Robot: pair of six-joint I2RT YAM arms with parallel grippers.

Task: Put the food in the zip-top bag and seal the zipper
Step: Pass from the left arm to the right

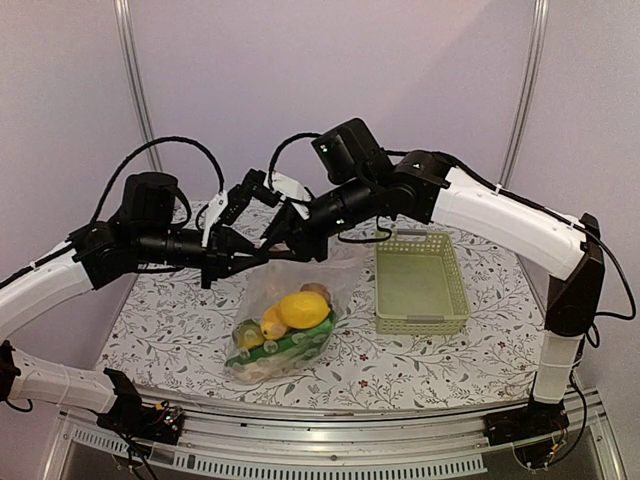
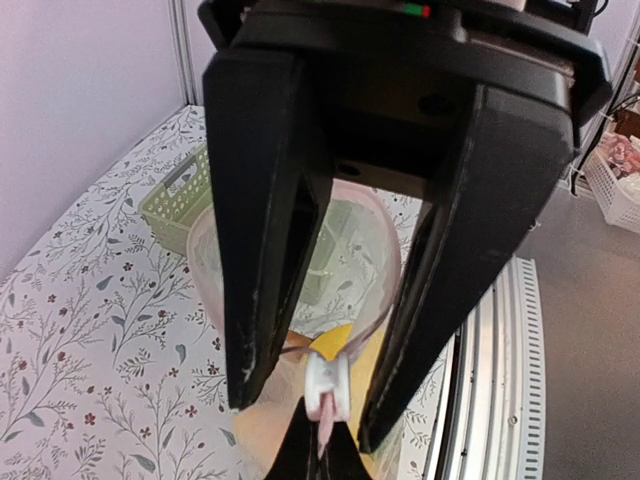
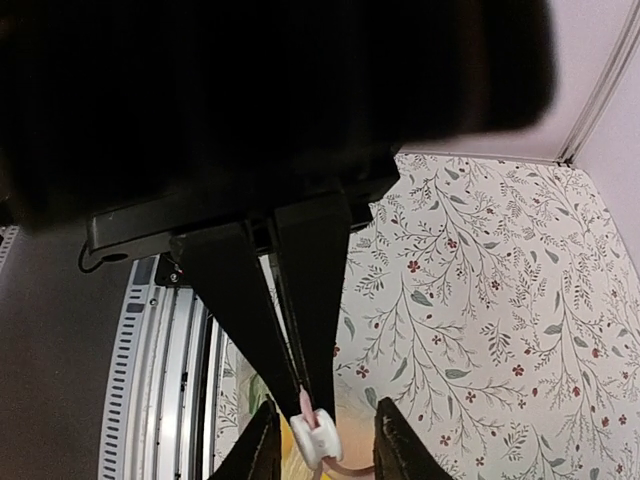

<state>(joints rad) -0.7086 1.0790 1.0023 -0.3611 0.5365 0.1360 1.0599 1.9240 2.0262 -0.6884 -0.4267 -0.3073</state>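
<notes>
The clear zip-top bag (image 1: 335, 275) hangs over the middle of the table, its bottom resting on the cloth. The food is inside: a yellow lemon (image 1: 303, 308), an orange-yellow oval (image 1: 272, 322), a brown potato (image 1: 317, 290) and a green cucumber (image 1: 292, 346). My left gripper is shut on the pinkish zipper strip, just above a white slider (image 3: 318, 437). My right gripper is open, one finger on either side of the slider (image 2: 328, 385) without touching it. In the top view the left gripper (image 1: 250, 258) and the right gripper (image 1: 285, 246) meet at the bag's mouth.
A pale green plastic basket (image 1: 421, 322) stands to the right of the bag and holds nothing. A floral cloth (image 1: 170, 330) covers the table. A metal rail (image 1: 330, 450) runs along the near edge.
</notes>
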